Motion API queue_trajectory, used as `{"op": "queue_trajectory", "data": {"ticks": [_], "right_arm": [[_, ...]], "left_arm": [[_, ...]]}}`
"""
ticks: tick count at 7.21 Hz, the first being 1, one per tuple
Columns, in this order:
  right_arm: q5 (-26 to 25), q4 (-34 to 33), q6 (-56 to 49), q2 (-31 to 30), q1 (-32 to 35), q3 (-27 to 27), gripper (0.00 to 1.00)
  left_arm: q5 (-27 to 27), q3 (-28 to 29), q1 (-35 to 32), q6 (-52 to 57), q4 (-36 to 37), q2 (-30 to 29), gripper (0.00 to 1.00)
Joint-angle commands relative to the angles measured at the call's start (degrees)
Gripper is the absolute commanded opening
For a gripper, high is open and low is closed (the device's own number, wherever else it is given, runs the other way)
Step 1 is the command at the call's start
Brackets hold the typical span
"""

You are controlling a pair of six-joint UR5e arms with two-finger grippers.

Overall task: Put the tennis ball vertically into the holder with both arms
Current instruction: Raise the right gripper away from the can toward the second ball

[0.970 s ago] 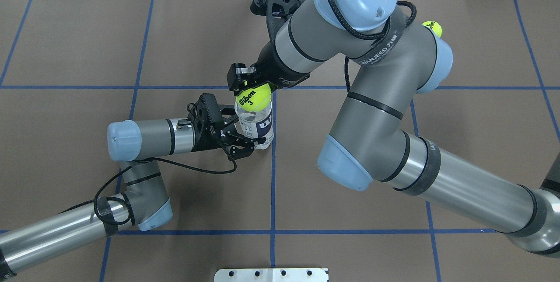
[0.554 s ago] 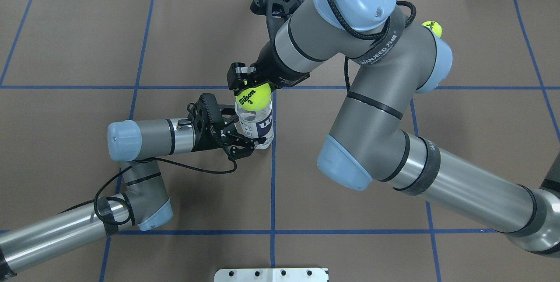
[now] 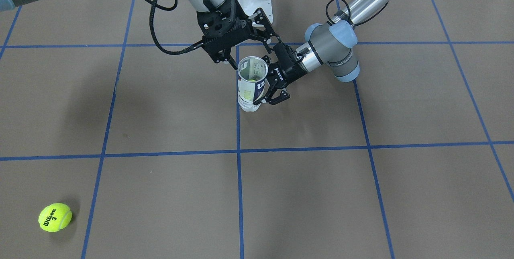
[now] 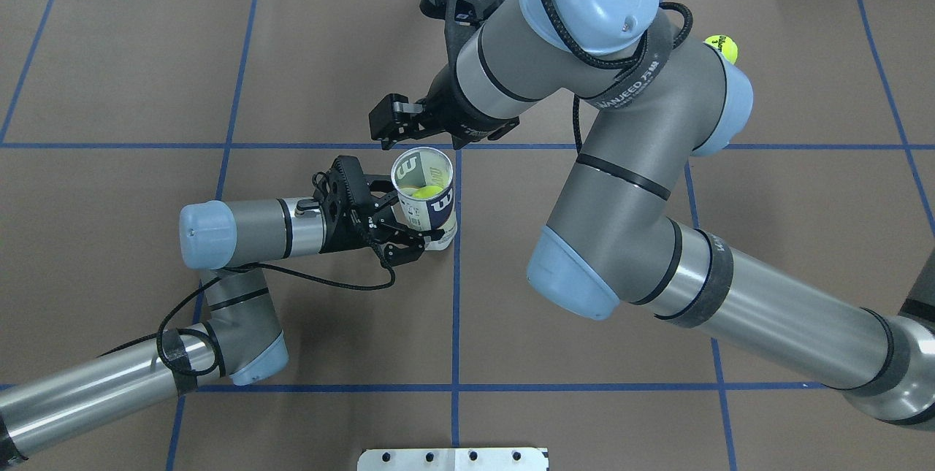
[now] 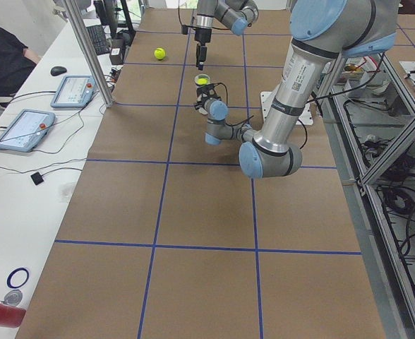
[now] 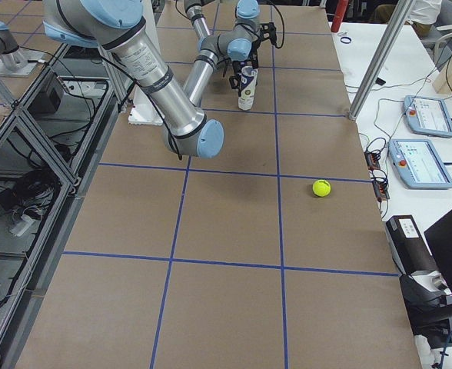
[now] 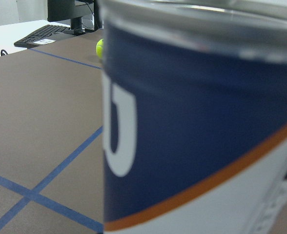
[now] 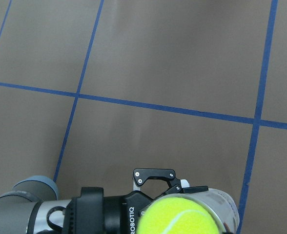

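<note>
The holder (image 4: 431, 212), a clear can with a white and navy label, stands upright on the table. A yellow-green tennis ball (image 4: 421, 193) lies inside it, below the silver rim. My left gripper (image 4: 400, 228) is shut on the holder's side from the left. My right gripper (image 4: 413, 133) is open and empty, just behind and above the holder's mouth. In the front-facing view the right gripper (image 3: 253, 52) hangs over the holder (image 3: 251, 88), with the left gripper (image 3: 270, 90) clamped on it. The right wrist view looks down on the ball (image 8: 180, 215). The label (image 7: 197, 122) fills the left wrist view.
A second tennis ball (image 4: 722, 47) lies far right at the back, at the front left in the front-facing view (image 3: 55, 217). A white base plate (image 4: 453, 458) sits at the near table edge. Blue tape lines (image 4: 455, 310) cross the brown table. Tablets (image 6: 426, 161) lie on a side bench.
The ball has left my right gripper and dropped into the holder. The right gripper has opened and moved back and up from the holder's mouth. The left arm has not moved.
</note>
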Motion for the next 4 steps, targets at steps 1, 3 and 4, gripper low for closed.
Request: {"op": "queue_trajectory", "data": {"ticks": [1, 3, 4], "right_arm": [[0.0, 0.0, 0.3, 0.0, 0.0, 0.0, 0.97], [0.0, 0.0, 0.4, 0.1, 0.0, 0.1, 0.97], [0.0, 0.0, 0.4, 0.0, 0.1, 0.1, 0.97]], "left_arm": [[0.0, 0.0, 0.0, 0.0, 0.1, 0.0, 0.75], [0.1, 0.0, 0.0, 0.0, 0.0, -0.1, 0.98], [0.1, 0.0, 0.0, 0.0, 0.1, -0.1, 0.98]]}}
